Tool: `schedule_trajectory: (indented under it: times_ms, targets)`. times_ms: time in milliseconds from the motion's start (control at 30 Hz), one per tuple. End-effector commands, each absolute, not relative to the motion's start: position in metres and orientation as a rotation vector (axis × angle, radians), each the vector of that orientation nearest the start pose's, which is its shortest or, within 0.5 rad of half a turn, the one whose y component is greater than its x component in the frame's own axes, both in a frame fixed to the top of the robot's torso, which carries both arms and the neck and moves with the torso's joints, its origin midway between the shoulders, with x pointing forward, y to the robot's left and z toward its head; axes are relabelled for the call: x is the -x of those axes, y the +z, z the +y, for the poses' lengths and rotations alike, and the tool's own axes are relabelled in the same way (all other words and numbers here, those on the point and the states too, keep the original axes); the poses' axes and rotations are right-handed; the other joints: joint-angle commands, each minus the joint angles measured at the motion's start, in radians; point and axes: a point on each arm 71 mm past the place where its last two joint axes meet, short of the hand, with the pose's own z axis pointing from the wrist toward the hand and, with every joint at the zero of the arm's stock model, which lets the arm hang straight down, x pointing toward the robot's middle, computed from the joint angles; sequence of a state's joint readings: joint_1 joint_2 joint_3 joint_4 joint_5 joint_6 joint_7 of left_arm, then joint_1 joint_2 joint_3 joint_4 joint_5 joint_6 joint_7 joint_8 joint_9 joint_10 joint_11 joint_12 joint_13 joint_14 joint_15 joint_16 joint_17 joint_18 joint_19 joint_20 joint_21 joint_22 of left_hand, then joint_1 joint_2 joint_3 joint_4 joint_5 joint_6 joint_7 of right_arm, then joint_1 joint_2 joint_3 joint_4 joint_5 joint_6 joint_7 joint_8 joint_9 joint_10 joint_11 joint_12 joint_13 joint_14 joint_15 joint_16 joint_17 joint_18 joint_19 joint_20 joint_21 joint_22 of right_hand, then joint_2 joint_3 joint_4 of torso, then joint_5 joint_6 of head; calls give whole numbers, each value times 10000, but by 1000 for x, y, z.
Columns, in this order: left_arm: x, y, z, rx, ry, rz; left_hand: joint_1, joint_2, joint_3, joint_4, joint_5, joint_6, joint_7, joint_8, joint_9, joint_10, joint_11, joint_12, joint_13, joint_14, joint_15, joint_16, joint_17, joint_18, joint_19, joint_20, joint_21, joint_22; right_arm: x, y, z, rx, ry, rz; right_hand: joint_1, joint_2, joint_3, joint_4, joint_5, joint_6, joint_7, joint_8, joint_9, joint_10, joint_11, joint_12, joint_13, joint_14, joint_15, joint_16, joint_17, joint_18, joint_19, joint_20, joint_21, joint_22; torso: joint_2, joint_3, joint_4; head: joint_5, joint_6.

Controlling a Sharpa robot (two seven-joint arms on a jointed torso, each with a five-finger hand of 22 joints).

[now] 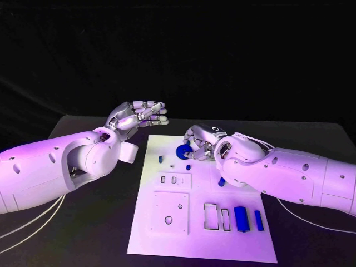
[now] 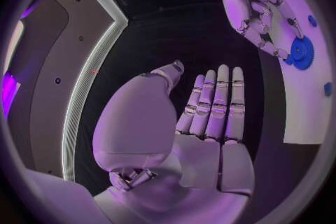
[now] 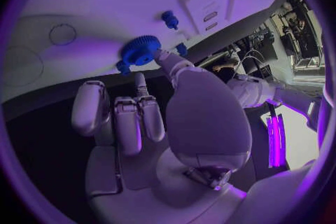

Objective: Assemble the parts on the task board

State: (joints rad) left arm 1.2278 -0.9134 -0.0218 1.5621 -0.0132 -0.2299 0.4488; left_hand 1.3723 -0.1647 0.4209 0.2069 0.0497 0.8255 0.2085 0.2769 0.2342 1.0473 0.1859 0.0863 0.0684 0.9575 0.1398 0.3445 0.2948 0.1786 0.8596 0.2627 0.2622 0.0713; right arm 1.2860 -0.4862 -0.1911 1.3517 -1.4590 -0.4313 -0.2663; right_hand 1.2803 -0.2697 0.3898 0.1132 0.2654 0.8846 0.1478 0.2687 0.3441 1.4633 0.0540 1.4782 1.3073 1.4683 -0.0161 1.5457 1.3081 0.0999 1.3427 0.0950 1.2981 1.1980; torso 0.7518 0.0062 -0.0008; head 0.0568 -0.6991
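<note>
The white task board [image 1: 202,236] lies in the middle of the black table. A blue gear [image 1: 182,151] is held above the board's far end. My right hand [image 1: 201,142] holds the blue gear [image 3: 140,50]; its thumb [image 3: 167,61] and a fingertip [image 3: 140,81] touch the gear's rim. The left wrist view shows the same fingers [image 2: 262,28] beside the gear [image 2: 301,53]. My left hand [image 1: 138,117] hovers off the board's far left corner, and its fingers [image 2: 218,98] are loosely bent, close together and hold nothing.
Small blue parts lie near the gear [image 1: 188,166] and beside my right forearm [image 1: 223,181]. Two blue blocks [image 1: 241,218] [image 1: 259,220] lie at the board's near right, by rectangular slots [image 1: 216,216]. A square raised plate [image 1: 172,211] sits at near left.
</note>
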Motion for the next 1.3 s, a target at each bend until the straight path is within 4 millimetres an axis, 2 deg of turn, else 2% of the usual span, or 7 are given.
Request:
schedule_trajectory:
  times_ms: [33, 300, 400, 733, 933, 1100, 1300]
  targets:
    - [-487, -149, 227, 10193, -16677, 13544, -45, 63, -47, -13, -5, -77, 395, -35, -4, -56, 17, -56, 12, -48, 9, -60, 13, 48, -66, 20, -52, -10, -501, -194, -75, 2059, 6341, 16121, -65, 75, -136, 17, 29, -97, -3, -56, 6, 552, 72, -42, 1621, 838, 64, -42, 1796, -83, -35, 26, -65, -32, 0, 1, 6, -10, 11]
    - [-487, -149, 227, 10195, -16672, 13542, -47, 66, -53, -10, -5, -91, 401, -43, -6, -72, 23, -65, 10, -51, 11, -61, 18, 48, -68, 22, -55, -10, -500, -193, -84, 1821, 6373, 16004, 178, 265, -1090, 324, 53, -258, 21, -182, 44, 485, 93, -166, 1512, 811, 83, -92, 1678, -63, -68, 43, -192, -97, 7, -2, 3, -26, 53]
    - [-487, -149, 228, 10197, -16662, 13535, -47, 66, -53, -10, -5, -91, 401, -43, -6, -72, 23, -65, 10, -51, 11, -61, 18, 48, -68, 22, -55, -10, -497, -190, -98, 1473, 6508, 16077, 261, 352, -1194, 398, 60, -183, 8, -145, 75, 500, 84, -144, 1535, 816, 76, -87, 1695, -70, -39, 40, -174, -55, -4, -6, -7, -37, 58]
    - [-487, -149, 230, 10188, -16682, 13531, -44, 70, -60, -12, -5, -105, 405, -51, -7, -87, 28, -73, 9, -58, 15, -62, 26, 49, -72, 24, -60, -11, -491, -172, -182, -901, 7820, 16824, 929, 686, -743, 314, 83, -178, 65, -263, 56, 528, 123, -108, 1582, 831, 78, -66, 1751, -78, -21, 28, -189, -2, -51, 18, -109, -169, 101]
    - [-487, -150, 229, 10155, -16780, 13562, -41, 72, -60, -13, -5, -105, 404, -50, -6, -85, 27, -72, 10, -57, 15, -62, 28, 49, -72, 24, -60, -11, -491, -169, -231, -1171, 8090, 16700, 1180, 619, -300, 129, 81, -129, 101, -402, 1, 521, 153, -118, 1577, 832, 95, -62, 1765, -94, 6, 47, -151, 93, -102, 55, -205, -292, 147]
    - [-487, -152, 228, 10132, -16841, 13607, -23, 84, -54, -22, -4, -97, 397, -45, -3, -75, 21, -67, 13, -55, 13, -59, 34, 49, -73, 25, -62, -11, -491, -178, -264, -1438, 7683, 16800, 1203, 577, -229, 95, 76, -151, 95, -452, -18, 517, 150, -126, 1570, 831, 94, -62, 1764, -96, 10, 48, -145, 111, -142, 82, -234, -518, 114]
    - [-487, -154, 231, 10162, -16760, 13622, -23, 84, -54, -22, -4, -97, 397, -45, -3, -75, 21, -67, 13, -55, 13, -59, 34, 49, -73, 25, -62, -11, -490, -193, -289, -1549, 7103, 17019, 1221, 505, -149, 46, 69, -194, 93, -523, -45, 496, 148, -164, 1534, 822, 92, -76, 1727, -84, -24, 48, -185, 74, -158, 126, -254, -632, 57]
